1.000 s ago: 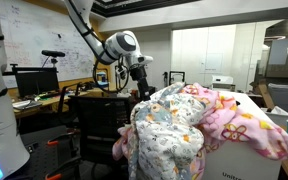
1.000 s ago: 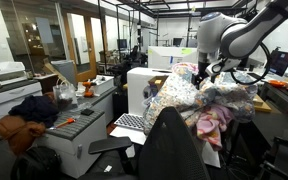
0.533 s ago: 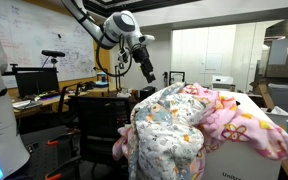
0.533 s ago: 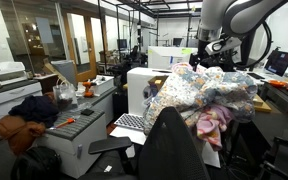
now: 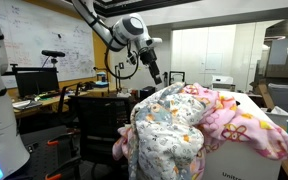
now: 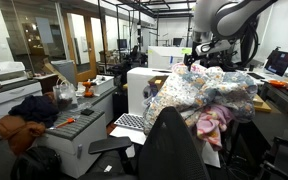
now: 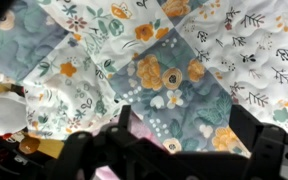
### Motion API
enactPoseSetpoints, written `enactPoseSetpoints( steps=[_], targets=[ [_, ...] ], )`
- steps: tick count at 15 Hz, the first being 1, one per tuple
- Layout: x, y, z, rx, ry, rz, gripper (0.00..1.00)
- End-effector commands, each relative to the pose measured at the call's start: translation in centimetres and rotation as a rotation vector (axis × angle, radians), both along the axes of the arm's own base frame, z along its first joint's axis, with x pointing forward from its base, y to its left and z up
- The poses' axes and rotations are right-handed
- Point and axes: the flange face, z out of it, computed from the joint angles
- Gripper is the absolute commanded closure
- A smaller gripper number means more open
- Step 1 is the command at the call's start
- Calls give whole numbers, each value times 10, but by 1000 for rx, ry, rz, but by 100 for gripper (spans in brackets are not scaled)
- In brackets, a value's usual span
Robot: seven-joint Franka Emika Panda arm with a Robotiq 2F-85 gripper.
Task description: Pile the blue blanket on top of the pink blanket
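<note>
Lying crumpled on top of the pink blanket, the blue blanket shows no clear long axis; it sits directly below the pincer, which hangs well clear above, jaws fully spread and holding nothing.

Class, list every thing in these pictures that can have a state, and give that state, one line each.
blue blanket, heaped on top of the pink blanket, one fold draping down the front.
pink blanket, underneath, bunched, edges hanging out at the side.
gripper, fingers open, empty, hanging above the blankets without touching them.
</note>
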Motion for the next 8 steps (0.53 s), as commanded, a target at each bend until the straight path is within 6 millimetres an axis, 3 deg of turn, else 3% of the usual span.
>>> enactPoseSetpoints(
  steps=[1, 4, 8],
  targets=[
    [13, 3, -49, -3, 15, -50, 0],
    [12, 12, -102, -21, 33, -40, 0],
    [13, 25, -129, -138, 1, 48, 0]
  ],
)
